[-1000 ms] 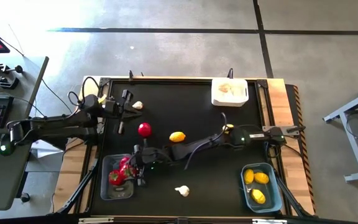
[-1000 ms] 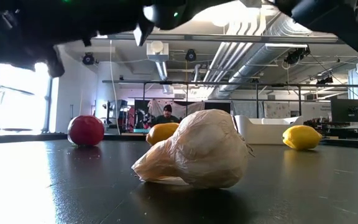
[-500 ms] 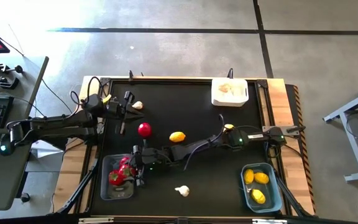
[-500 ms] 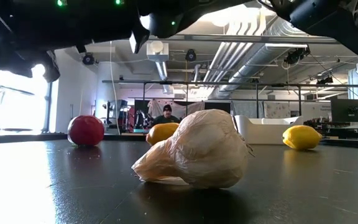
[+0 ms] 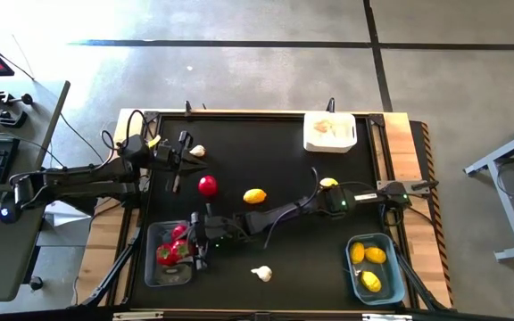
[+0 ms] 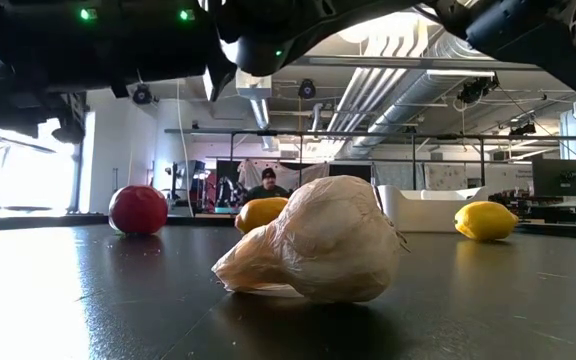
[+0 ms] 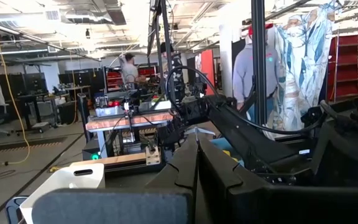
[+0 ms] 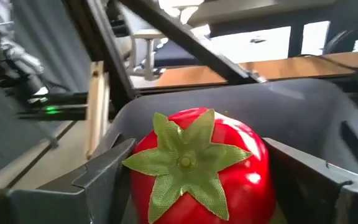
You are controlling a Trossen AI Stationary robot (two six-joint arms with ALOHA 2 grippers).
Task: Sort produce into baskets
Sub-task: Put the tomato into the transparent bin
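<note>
As the right gripper (image 5: 196, 252) has lowered slightly over the grey basket (image 5: 154, 275) at the high view's lower left, its jaws now stand spread. In the right wrist view, the red piece (image 8: 201, 168) is still between the fingers. The left gripper (image 5: 175, 181) stays clenched, upper left.

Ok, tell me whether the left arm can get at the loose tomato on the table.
Probably yes. The left hand is shut and hangs just beside the tomato, with bare table between them; the right hand is off over the tomato basket.
</note>
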